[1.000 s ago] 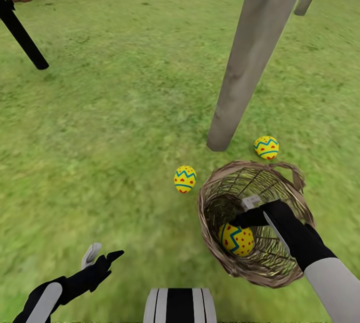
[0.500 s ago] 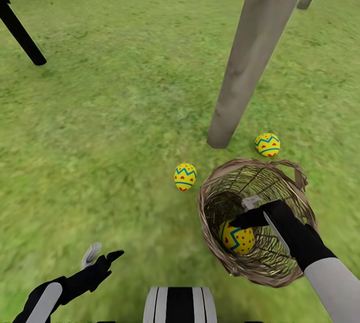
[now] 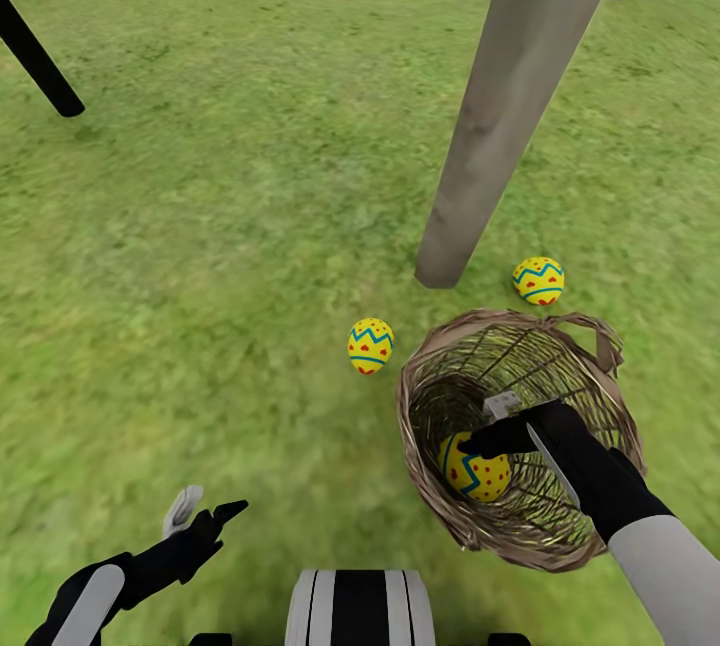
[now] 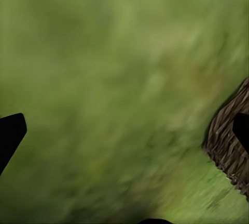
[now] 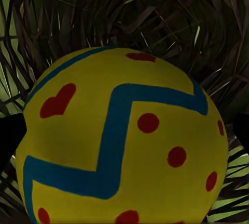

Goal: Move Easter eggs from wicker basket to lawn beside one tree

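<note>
Last egg [image 3: 474, 466]: at the bottom of the wicker basket [image 3: 425, 376]; smooth, rounded, likely light and slippery; best pinched across its widest middle
Right gripper [image 3: 490, 431]: inside the basket, fingers either side of that egg; contact cannot be told
Other eggs [image 3: 370, 345]: on the lawn [image 3: 230, 226] beside the basket, near the tree [image 3: 500, 116]
Left gripper [image 3: 205, 511]: spread apart, empty, well clear of the basket

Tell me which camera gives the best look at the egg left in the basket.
The right wrist view: the egg is close up, zigzag and red marks sharp. The head view shows it small inside the basket, partly behind the right gripper.
</note>
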`<state>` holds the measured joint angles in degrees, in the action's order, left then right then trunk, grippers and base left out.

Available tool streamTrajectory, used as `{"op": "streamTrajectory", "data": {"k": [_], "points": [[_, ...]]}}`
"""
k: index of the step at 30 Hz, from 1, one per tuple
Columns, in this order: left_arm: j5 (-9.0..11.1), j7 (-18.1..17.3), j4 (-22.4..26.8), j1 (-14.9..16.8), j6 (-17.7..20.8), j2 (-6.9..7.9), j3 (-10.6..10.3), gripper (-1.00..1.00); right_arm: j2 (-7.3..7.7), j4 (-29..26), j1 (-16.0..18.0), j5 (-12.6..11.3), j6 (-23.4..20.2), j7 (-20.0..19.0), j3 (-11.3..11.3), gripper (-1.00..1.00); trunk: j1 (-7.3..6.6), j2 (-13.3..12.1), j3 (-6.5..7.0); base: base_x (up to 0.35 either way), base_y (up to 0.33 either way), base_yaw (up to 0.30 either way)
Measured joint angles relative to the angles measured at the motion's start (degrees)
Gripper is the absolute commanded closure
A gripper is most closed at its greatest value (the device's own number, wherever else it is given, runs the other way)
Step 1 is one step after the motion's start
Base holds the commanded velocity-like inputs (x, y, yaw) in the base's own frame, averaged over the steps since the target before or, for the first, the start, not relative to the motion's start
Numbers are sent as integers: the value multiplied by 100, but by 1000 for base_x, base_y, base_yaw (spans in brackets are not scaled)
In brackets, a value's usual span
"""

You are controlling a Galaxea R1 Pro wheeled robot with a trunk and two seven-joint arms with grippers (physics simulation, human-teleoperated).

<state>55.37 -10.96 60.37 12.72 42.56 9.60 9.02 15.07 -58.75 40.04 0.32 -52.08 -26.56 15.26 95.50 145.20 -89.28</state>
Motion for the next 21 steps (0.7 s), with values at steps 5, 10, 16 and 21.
{"op": "streamTrajectory", "data": {"k": [5, 10, 16, 21], "points": [[5, 0, -1, 0, 0, 0, 0, -100, 0, 0, 0, -1, 0, -2, 0, -100, 0, 0, 0, 0, 0, 0], [4, 0, 1, 0, 5, 0, 0, -100, 0, 0, 0, -1, 0, -3, 0, -100, 13, 6, -110, 0, 0, 0], [13, 0, 1, 0, 8, 2, 1, -100, 0, 0, 0, -2, 0, -3, 0, -100, 15, 8, -133, 0, 0, 0], [15, 0, 1, 0, 8, 5, 0, -100, 0, 0, 0, -1, 0, -3, 0, -100, 15, 8, -133, 0, 0, 0]]}}
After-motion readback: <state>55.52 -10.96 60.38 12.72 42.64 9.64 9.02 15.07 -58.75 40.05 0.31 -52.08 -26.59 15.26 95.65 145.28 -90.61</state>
